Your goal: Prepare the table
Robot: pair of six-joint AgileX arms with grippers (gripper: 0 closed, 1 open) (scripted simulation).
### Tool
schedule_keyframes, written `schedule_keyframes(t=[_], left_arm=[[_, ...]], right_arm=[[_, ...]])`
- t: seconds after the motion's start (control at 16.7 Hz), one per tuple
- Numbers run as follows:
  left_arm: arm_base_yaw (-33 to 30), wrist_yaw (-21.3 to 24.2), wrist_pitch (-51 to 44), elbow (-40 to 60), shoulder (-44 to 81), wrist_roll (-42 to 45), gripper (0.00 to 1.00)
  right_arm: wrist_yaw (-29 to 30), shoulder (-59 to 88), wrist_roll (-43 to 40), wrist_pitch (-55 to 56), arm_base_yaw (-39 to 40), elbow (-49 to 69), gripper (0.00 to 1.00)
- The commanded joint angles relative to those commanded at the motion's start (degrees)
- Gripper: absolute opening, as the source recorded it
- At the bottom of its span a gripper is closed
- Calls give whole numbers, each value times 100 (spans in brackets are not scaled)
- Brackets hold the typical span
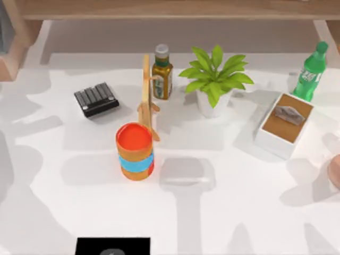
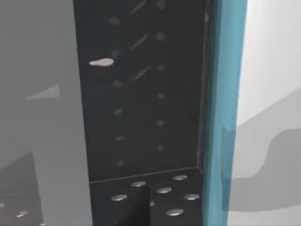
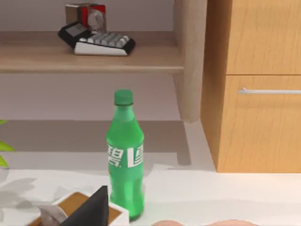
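Top view: the large plain white table [image 1: 239, 212] is seen spanning the whole scene below a light wooden shelf unit [image 1: 175, 9]. On it are laid out, from left to right, a black ridged block [image 1: 96, 99], an orange cylindrical cup with a blue band [image 1: 135, 151], an upright thin wooden stand [image 1: 146, 95] just behind the cup, a dark glass bottle with a grey cap [image 1: 162, 73], a leafy green plant in a white pot [image 1: 214, 79], a white box with a brown insert [image 1: 284, 125] and a green plastic soda bottle [image 1: 311, 73].

Left wrist view: a black studded panel [image 2: 141, 103] and a blue vertical strip [image 2: 225, 113] are shown close up. How far the left gripper is open cannot be told.

Right wrist view: the green soda bottle [image 3: 125, 155] is recorded standing upright on the table [image 3: 225, 195], just beside the white box [image 3: 75, 209]. A dark keyboard [image 3: 101, 43] lies on the shelf [image 3: 89, 59], beside a wooden cabinet [image 3: 258, 84]. The right gripper's opening cannot be told.
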Motion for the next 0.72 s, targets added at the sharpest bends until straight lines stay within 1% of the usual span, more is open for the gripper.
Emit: schedule_keyframes(t=[0.06,0.6,0.72], left_arm=[[0,0,0,0,0,0,100],[26,10,5,-22,-22,-2,100],[101,81,54,-224,-182,20,100]], right_arm=[[0,0,0,0,0,0,100],[0,0,0,0,0,0,100],[0,0,0,0,0,0,100]])
